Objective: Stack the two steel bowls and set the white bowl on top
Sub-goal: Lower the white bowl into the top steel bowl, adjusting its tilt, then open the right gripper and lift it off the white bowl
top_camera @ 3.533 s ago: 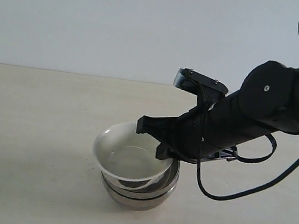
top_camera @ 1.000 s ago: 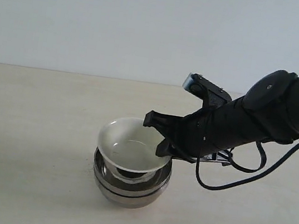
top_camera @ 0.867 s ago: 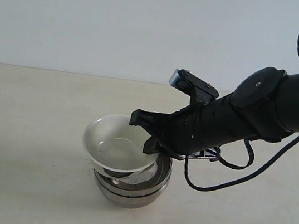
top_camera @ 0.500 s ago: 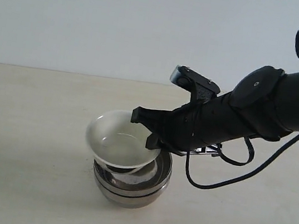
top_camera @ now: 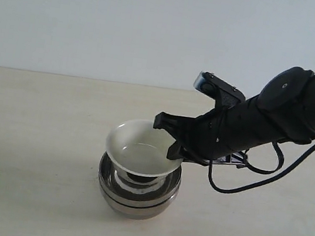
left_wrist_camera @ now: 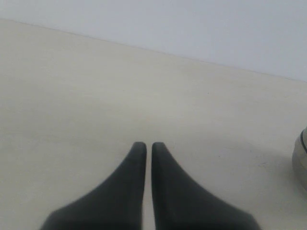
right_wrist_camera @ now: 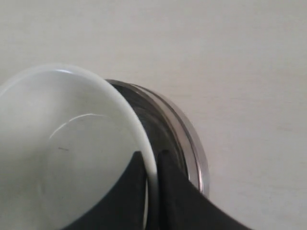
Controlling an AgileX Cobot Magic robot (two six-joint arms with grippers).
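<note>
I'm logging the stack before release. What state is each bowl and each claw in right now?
Steel bowls: nested one inside the other, upright on the table.
White bowl: upright, foot down inside the top steel bowl, held by its rim; cannot tell if fully seated.
Right claw: shut on the white bowl's rim.
Left claw: shut, holding nothing.

A pale beige worktop (top_camera: 36, 135) spreads bare toward 9 o'clock; a plain grey-white wall (top_camera: 101, 20) rises at 12 o'clock.
</note>
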